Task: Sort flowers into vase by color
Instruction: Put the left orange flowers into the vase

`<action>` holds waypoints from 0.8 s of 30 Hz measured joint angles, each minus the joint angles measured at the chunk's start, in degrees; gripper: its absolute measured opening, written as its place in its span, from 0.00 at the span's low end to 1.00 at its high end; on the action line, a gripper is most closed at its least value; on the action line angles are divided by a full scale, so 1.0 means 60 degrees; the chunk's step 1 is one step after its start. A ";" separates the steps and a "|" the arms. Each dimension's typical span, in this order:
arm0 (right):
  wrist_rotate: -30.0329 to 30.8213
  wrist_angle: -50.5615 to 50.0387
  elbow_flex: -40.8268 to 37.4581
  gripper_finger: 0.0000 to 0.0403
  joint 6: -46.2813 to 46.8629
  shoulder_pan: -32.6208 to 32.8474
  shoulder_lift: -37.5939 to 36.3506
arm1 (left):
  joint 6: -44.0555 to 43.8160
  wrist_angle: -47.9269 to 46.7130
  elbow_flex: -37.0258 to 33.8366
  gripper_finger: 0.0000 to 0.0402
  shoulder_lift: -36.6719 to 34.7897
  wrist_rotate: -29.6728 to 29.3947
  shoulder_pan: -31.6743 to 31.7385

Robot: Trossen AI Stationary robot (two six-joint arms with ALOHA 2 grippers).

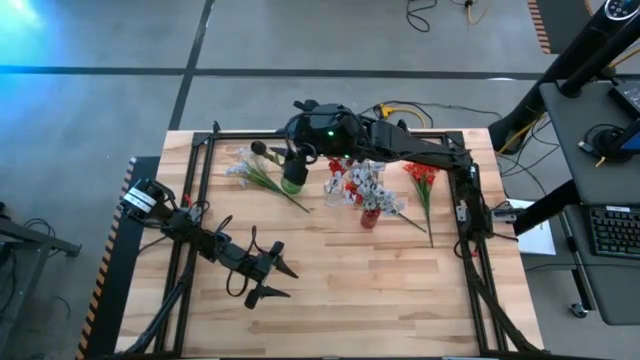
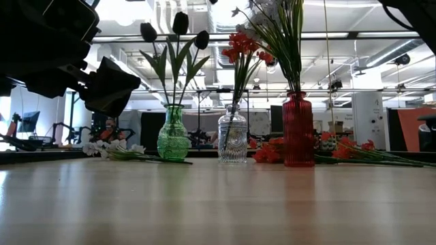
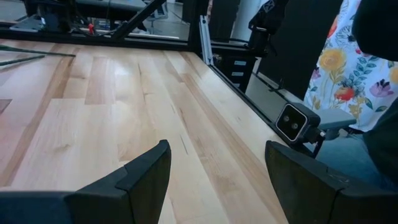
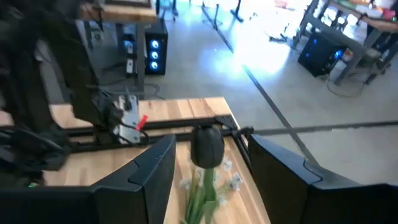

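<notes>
surface (image 1: 400,290): pale wooden top inside a dark metal frame; most of it bare, everything of the task along the 12 o'clock edge.
right arm: reaches from 3 o'clock across to 11 o'clock; its tool (image 1: 292,160) hangs directly over the green vase, fingers spread apart, a dark bud (image 4: 207,146) between them but, as far as I can tell, not pinched.
left arm: waits at 8 o'clock; its tool (image 1: 268,270) rests low with fingers wide apart, holding nothing.
vases: green vase (image 2: 172,141) with dark-budded stems (image 2: 178,42), clear glass vase (image 2: 233,143) with red blossoms (image 2: 240,47), red vase (image 2: 298,129) with pale blossoms.
loose flowers: pale blue-white spray (image 1: 252,172) lying just beside the green vase at 11 o'clock, long axis running toward 4 o'clock; red spray (image 1: 422,190) lying at 1 o'clock, stem pointing toward 6 o'clock.
deciding relation: the pale spray lies right under the right tool's side, well apart from the left one, so the right arm is the nearer; a grasp across the stem looks likeliest.
</notes>
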 joint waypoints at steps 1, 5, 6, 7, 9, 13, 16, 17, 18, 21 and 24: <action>0.0001 -0.0012 0.0002 0.48 0.0003 0.0074 -0.0117 | -0.0002 0.0000 0.0000 0.60 0.0000 -0.0046 0.0000; 0.0002 -0.0300 0.0006 0.48 0.0100 0.0445 -0.0576 | -0.0003 0.0000 0.0000 0.60 0.0000 -0.0124 0.0000; 0.0002 -0.0440 0.0006 0.48 0.0149 0.0577 -0.0665 | -0.0003 0.0000 0.0000 0.60 0.0000 -0.0124 0.0003; 0.0002 -0.0495 0.0006 0.48 0.0203 0.0707 -0.0757 | -0.0004 0.0003 0.0000 0.60 0.0000 -0.0124 0.0003; -0.0001 -0.0819 0.0010 0.48 0.0379 0.0980 -0.0939 | -0.0004 0.0009 0.0000 0.60 0.0000 -0.0130 0.0004; -0.0001 -0.1477 0.0010 0.48 0.0836 0.1592 -0.1191 | -0.0001 0.0015 0.0009 0.60 0.0000 -0.0169 0.0004; -0.0006 -0.2118 0.0010 0.48 0.1429 0.2075 -0.1354 | 0.0000 0.0013 0.0061 0.60 0.0000 -0.0226 0.0011; -0.0002 -0.2385 0.0010 0.48 0.1682 0.2232 -0.1385 | 0.0007 0.0014 0.0085 0.60 0.0000 -0.0227 0.0011; -0.0005 -0.2621 0.0010 0.48 0.1939 0.2389 -0.1408 | 0.0016 0.0011 0.0103 0.60 0.0000 -0.0226 0.0011; -0.0009 -0.3573 0.0010 0.48 0.2683 0.2844 -0.1448 | 0.0029 -0.0005 0.0155 0.60 0.0000 -0.0230 0.0022; -0.0009 -0.4626 0.0010 0.48 0.3441 0.3289 -0.1448 | 0.0032 -0.0033 0.0182 0.60 0.0000 -0.0230 0.0022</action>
